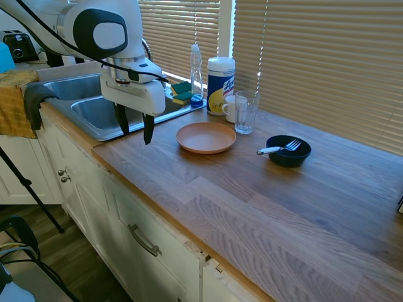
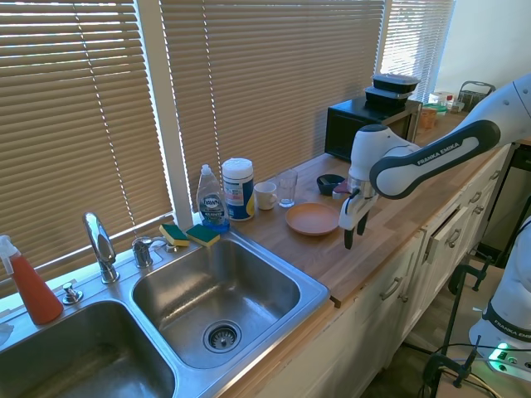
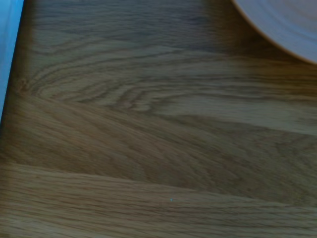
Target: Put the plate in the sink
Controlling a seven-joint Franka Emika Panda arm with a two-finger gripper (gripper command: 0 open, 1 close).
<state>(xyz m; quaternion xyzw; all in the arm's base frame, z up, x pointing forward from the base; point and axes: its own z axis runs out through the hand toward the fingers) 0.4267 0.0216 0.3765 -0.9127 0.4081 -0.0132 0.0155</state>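
Nearest, the gripper [image 1: 134,129] hangs over bare wooden counter [image 1: 239,201] close to the front edge, fingers spread and holding nothing, pointing down, probably poised to approach the plate [image 1: 206,137] from the side. Just beyond it the plate lies flat on the counter, right of the sink [image 2: 207,290], untouched. Right of the plate sits a black bowl [image 1: 289,151] with a fork [image 1: 277,149]. Farther back a glass [image 1: 246,112], mug [image 1: 232,108], wipes canister [image 1: 220,85] and soap bottle [image 1: 196,75] line the window. The wrist view catches only a blurred arc of the plate [image 3: 282,25]; the arm hides part of the basin.
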